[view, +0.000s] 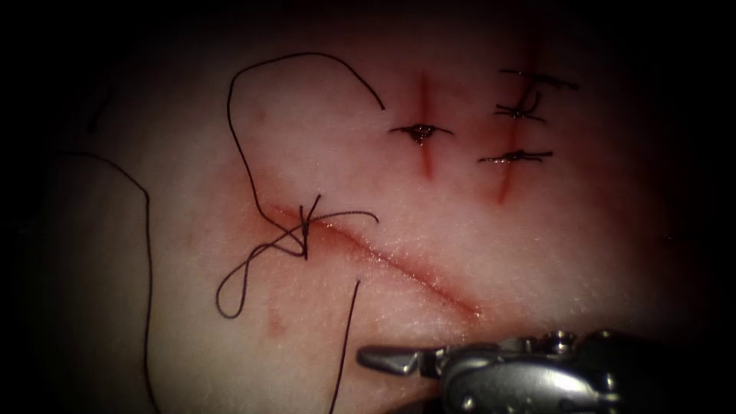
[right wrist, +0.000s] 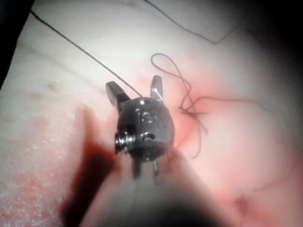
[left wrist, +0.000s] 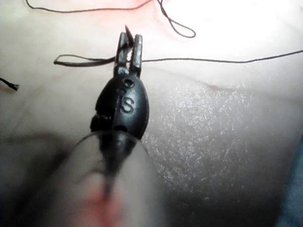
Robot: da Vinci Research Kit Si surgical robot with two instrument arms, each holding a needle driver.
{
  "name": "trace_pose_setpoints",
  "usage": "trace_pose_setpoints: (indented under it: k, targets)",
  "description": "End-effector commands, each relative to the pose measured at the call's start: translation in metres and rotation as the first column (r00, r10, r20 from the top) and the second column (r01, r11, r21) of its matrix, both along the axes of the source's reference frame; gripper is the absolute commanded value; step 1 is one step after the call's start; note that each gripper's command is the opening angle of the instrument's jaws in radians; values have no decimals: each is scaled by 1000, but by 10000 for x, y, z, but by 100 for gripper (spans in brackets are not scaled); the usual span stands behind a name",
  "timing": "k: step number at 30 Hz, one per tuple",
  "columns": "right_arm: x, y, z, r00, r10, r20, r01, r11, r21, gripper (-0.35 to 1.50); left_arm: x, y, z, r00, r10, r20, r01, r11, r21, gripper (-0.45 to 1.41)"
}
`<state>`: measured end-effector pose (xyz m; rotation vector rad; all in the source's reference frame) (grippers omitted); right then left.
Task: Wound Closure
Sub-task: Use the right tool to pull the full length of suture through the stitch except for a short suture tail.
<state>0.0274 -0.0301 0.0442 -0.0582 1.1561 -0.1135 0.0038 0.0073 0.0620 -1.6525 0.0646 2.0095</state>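
Note:
The tissue (view: 537,253) has a long slanting cut (view: 399,264), with a thread knot (view: 306,227) at its upper left end. From the knot the dark thread (view: 238,146) runs out in loops to the left of the cut. The right tool (view: 381,358) lies low, just below the cut's lower end. Its jaws (right wrist: 135,90) are open and hold nothing, with a strand (right wrist: 85,52) passing close by. The left tool (left wrist: 130,43) has the needle between its jaws. A short dark point sticks out past its tips; it is the needle's.
Two short cuts sit at the back. One (view: 422,130) is closed by one stitch. The one further right (view: 521,115) has several stitches with cut ends. A loose strand (view: 148,253) runs down the far left. Red fluid stains the tissue around the knot.

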Motion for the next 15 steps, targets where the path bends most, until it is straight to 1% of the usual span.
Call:
trace_pose_setpoints:
  k: [1, 3, 5, 6, 11, 15]
  targets:
    - [9, 11, 27, 1000, -1, 9, 1, 1000, -8, 148, -6, -5, 6, 1000, 0, 0, 0, 1000, 1, -45]
    - [9, 15, 50, 1000, -6, 23, 7, 1000, -15, 148, -7, -6, 6, 1000, -2, -1, 2, 1000, 0, -45]
    - [11, 16, 67, 999, -15, 36, 16, 1000, -27, 148, -8, -7, 7, 1000, -2, -1, 2, 1000, 0, -45]
    - [14, 14, 81, 998, -22, 53, 23, 999, -33, 148, -8, -7, 7, 1000, -3, -2, 3, 1000, -1, -45]
    - [27, 13, 104, 997, -17, 71, 20, 998, -54, 148, -13, -8, 6, 1000, -6, -8, 6, 1000, 0, -45]
    - [36, 20, 111, 997, -4, 79, 9, 998, -55, 145, -16, -9, 6, 1000, -2, -5, 2, 1000, -1, -45]
